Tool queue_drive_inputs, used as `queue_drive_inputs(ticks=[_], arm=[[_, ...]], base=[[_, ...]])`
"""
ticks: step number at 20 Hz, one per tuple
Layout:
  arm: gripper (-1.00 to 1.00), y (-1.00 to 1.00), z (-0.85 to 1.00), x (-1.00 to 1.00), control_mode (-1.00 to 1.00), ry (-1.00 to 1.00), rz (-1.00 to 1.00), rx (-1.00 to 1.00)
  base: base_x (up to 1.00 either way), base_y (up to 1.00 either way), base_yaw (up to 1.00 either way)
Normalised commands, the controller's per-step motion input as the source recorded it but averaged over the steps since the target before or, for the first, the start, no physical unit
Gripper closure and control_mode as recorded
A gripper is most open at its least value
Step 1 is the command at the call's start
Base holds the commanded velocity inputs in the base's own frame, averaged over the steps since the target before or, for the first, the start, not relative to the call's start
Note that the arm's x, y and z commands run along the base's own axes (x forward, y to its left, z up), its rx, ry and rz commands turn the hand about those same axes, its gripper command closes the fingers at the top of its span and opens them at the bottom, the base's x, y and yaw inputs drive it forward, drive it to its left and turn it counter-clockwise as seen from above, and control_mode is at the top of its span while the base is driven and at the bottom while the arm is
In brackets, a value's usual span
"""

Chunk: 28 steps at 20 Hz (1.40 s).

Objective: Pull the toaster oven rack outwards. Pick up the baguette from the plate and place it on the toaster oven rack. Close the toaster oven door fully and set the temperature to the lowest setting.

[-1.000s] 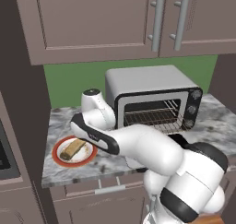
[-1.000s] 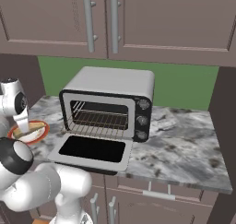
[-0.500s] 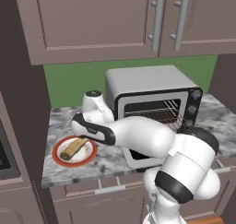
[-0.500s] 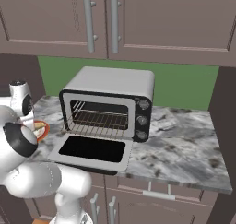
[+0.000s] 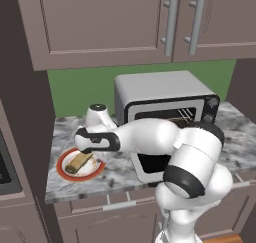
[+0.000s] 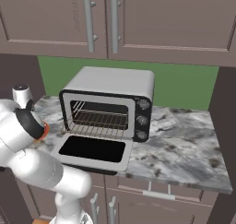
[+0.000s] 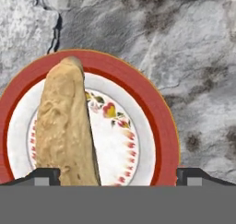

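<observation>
Gripper (image 7: 118,177) hangs over the plate (image 7: 159,112) with jaws spread wide and nothing between them; only the two dark tips (image 7: 44,176) show at the bottom of the hand view. Baguette (image 7: 64,126) lies on the plate, off-centre toward one tip, one end reaching the red rim. Plate sits on the counter (image 5: 120,167) left of the toaster oven (image 5: 165,104), near the front edge. My read: bread is light, fairly stiff, crust rough enough not to slip, but it will dent if squeezed hard. Best hold is across the middle, jaws square to the long axis, so it doesn't tip. Jaws need to shift sideways to straddle it. Plate rim is shallow, shouldn't block the tips. Oven door (image 6: 92,150) is down flat and the rack (image 6: 99,122) sits inside the oven. Clear run from plate to oven; carry height must clear the door's front edge and the mouth is low.
</observation>
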Motion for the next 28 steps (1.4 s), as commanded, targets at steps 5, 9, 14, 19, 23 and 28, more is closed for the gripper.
queue_drive_inputs(ticks=[5,9,14,19,23,28], arm=[[-1.0,0.17,-0.2,0.24,-1.0,0.0,0.03,0.03],[-1.0,0.11,-0.24,0.29,-1.0,0.02,0.02,0.04],[-1.0,0.2,-0.2,0.35,-1.0,0.01,0.02,0.04],[-1.0,0.13,-0.29,0.14,-1.0,0.02,0.0,0.01],[-1.0,0.0,-0.22,0.0,-1.0,0.0,0.0,0.0],[-1.0,-0.04,0.0,-0.1,-1.0,-0.06,0.0,0.01]], base=[[0.0,0.0,0.0],[0.0,0.0,0.0],[0.0,0.0,0.0],[0.0,0.0,0.0],[0.0,0.0,0.0],[0.0,0.0,0.0]])
